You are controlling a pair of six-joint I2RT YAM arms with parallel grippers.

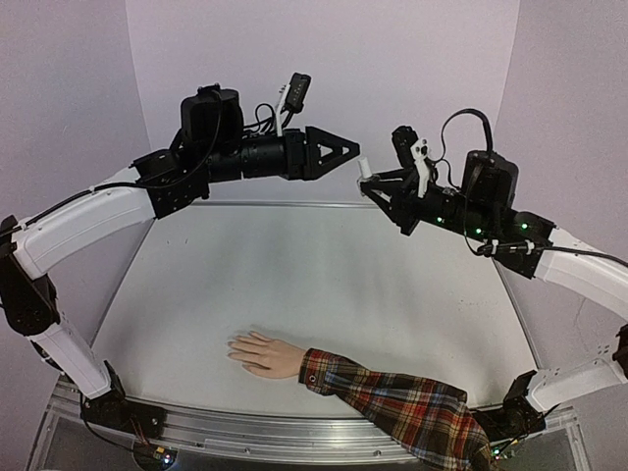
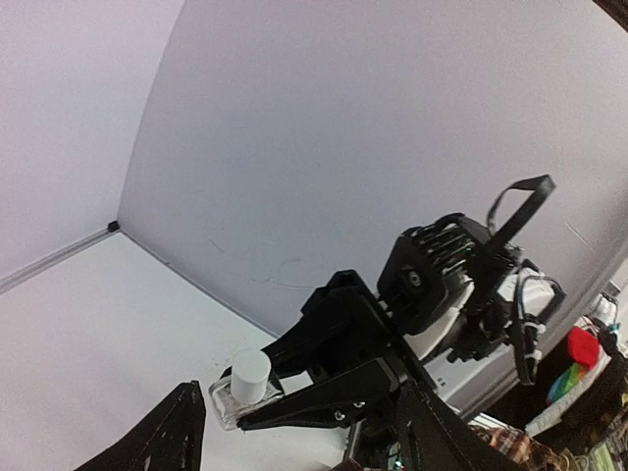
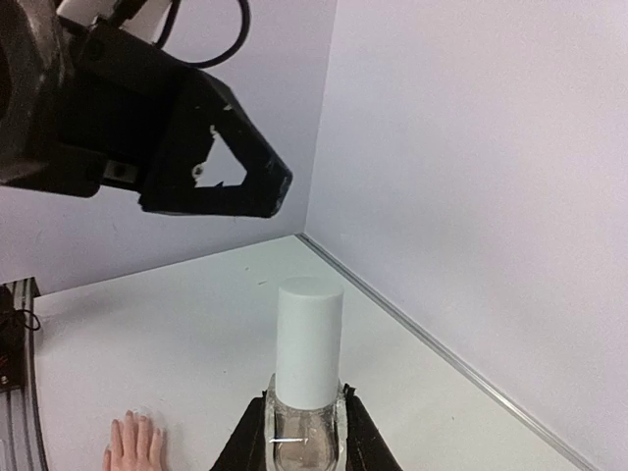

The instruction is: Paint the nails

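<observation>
Holding small bottle (image 3: 307,417) | right hand (image 3: 304,446) pinching its glass base, white cap (image 3: 309,339) on | left hand (image 3: 267,188): cannot tell

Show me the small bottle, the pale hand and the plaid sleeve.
small bottle (image 3: 309,373), right wrist view, on its white cap
pale hand (image 1: 265,354), top external view, on its back
plaid sleeve (image 1: 402,404), top external view, on the forearm

No writing to read
The bottle (image 3: 308,353) and the plaid sleeve (image 1: 412,407) show no legible label, brand or number.
</observation>
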